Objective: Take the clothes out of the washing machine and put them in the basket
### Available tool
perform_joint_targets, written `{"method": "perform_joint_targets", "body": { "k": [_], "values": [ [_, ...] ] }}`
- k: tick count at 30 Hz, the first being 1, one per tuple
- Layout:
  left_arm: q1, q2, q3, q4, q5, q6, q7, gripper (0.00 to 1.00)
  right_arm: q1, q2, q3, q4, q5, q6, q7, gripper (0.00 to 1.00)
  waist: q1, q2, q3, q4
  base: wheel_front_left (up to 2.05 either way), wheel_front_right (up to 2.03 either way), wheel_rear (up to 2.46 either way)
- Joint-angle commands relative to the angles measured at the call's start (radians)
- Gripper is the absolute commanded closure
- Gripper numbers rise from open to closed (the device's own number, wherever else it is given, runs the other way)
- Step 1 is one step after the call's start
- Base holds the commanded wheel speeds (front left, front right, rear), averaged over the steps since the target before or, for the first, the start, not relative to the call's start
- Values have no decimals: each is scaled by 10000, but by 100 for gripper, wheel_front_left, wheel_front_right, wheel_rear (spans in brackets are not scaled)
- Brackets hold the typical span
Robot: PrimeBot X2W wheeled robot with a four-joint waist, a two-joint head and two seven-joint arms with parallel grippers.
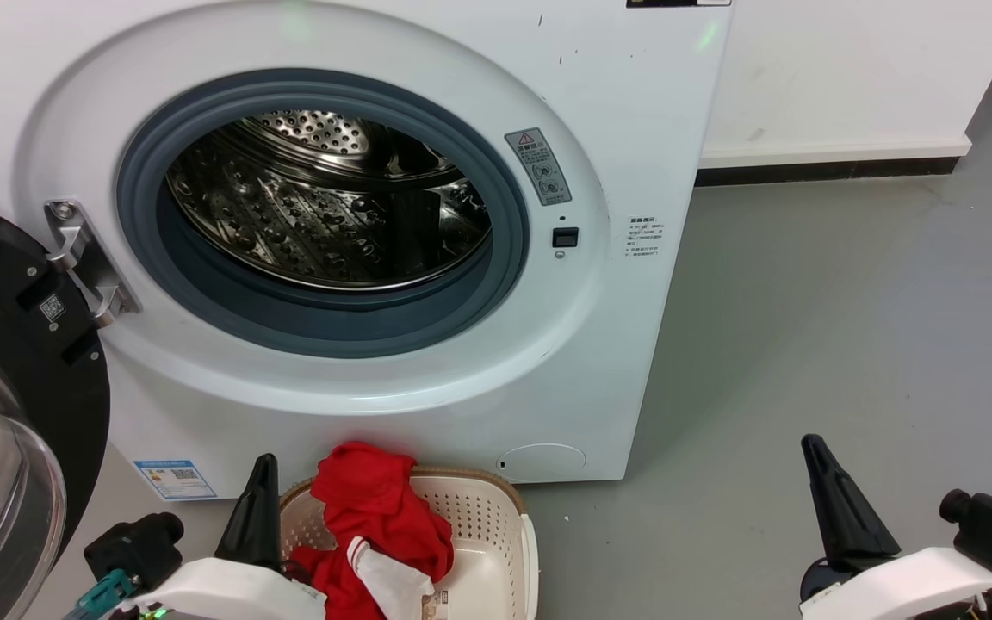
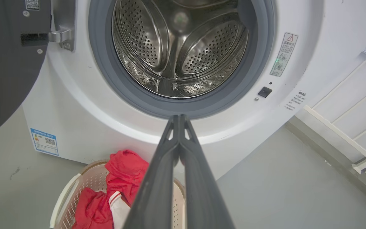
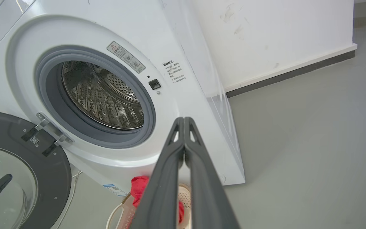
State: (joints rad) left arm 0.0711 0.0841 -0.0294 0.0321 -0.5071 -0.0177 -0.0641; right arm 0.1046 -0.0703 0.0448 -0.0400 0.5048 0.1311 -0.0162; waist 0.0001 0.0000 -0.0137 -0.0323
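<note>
The washing machine [image 1: 599, 103] stands with its black-framed glass door [image 1: 5, 413] swung open to the left, and its steel drum [image 1: 324, 207] holds nothing. The red clothes [image 1: 375, 525] with white trim lie in the cream basket [image 1: 496, 517] on the floor right below the porthole, one fold draped over the far rim. My left gripper [image 1: 265, 465] is shut and empty, just left of the basket. My right gripper [image 1: 810, 448] is also shut and empty, over bare floor to the right. Both wrist views show fingers [image 2: 179, 127] pressed together, pointing at the machine's front [image 3: 84, 31].
Grey floor [image 1: 849, 344] stretches to the right of the machine, up to a white wall with a dark skirting strip [image 1: 823, 170]. The open door takes up the space at the left. A white railing [image 2: 345, 133] shows at the right of the left wrist view.
</note>
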Motion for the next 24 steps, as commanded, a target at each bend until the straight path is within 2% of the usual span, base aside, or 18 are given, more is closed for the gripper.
{"method": "perform_joint_targets", "body": {
  "k": [1,24],
  "values": [
    [-327,78,44,-18,-510,-81,42,100,-318,-94,-40,-15,528,-1,8,100,0,0,3,6,0,0,0],
    [-783,114,264,620,-3888,-411,406,100,-881,-195,-257,837,3948,-2,197,100,0,0,39,75,0,0,0]
  ]
}}
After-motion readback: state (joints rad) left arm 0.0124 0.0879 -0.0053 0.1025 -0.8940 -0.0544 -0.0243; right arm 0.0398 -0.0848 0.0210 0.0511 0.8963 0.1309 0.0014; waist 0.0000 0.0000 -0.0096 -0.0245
